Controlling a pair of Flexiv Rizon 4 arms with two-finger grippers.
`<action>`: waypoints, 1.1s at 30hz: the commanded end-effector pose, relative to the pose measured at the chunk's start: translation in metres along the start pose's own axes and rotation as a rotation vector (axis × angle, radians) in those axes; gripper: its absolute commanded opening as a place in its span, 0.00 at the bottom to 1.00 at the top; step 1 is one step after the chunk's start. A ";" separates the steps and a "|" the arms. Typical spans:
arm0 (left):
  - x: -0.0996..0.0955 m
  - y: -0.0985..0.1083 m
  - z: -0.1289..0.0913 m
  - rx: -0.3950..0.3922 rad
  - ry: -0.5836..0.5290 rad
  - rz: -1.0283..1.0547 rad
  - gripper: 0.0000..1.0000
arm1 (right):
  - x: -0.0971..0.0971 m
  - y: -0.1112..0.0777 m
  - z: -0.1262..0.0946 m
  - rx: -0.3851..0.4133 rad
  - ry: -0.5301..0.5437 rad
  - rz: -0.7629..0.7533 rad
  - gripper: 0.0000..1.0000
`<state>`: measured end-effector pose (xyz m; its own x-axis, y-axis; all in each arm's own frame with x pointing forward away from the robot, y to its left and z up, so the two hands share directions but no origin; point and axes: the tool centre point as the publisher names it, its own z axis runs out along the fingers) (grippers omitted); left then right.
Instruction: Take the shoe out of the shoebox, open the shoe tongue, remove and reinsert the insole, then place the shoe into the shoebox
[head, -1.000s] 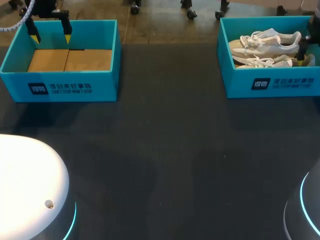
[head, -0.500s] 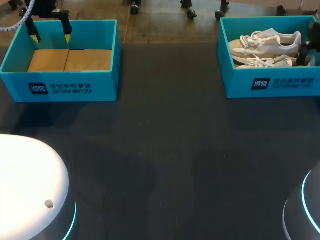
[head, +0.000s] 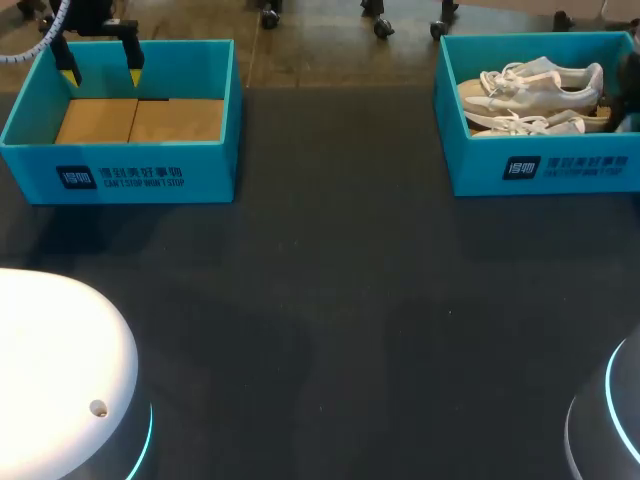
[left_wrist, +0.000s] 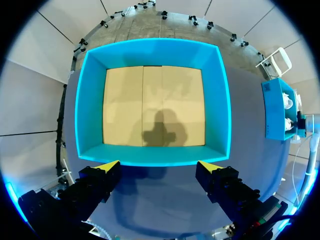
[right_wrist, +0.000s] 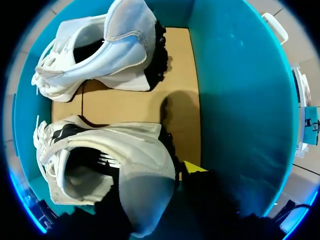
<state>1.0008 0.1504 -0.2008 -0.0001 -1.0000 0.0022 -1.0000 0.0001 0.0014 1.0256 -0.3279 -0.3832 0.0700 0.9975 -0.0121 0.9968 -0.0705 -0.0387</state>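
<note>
Heel of the nearer white lace-up sneaker (right_wrist: 115, 145) lay at the right tool (right_wrist: 190, 172) inside the teal cardboard shoebox (right_wrist: 235, 100), toe pointing away from it. Whether that tool was clamped on it could not be told. Left tool (left_wrist: 159, 165) stood apart, distant.

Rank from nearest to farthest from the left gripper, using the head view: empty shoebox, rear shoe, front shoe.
1. Empty shoebox, just beneath the left gripper, at the left.
2-3. Rear shoe and front shoe, both inside the right shoebox: too close to call.
</note>
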 end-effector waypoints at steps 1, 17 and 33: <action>0.000 0.000 0.000 0.000 -0.001 0.000 1.00 | 0.002 -0.002 -0.002 -0.014 -0.013 0.013 0.00; 0.000 0.000 0.000 0.000 -0.001 0.000 1.00 | -0.011 0.012 -0.046 -0.060 -0.068 0.170 0.00; 0.000 0.000 0.000 0.000 -0.001 0.000 1.00 | -0.012 0.010 -0.129 -0.088 -0.096 0.200 0.00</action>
<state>1.0008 0.1505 -0.2008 0.0001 -1.0000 0.0023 -1.0000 -0.0001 0.0014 1.0466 -0.3401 -0.2771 0.2655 0.9585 -0.1036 0.9637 -0.2606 0.0584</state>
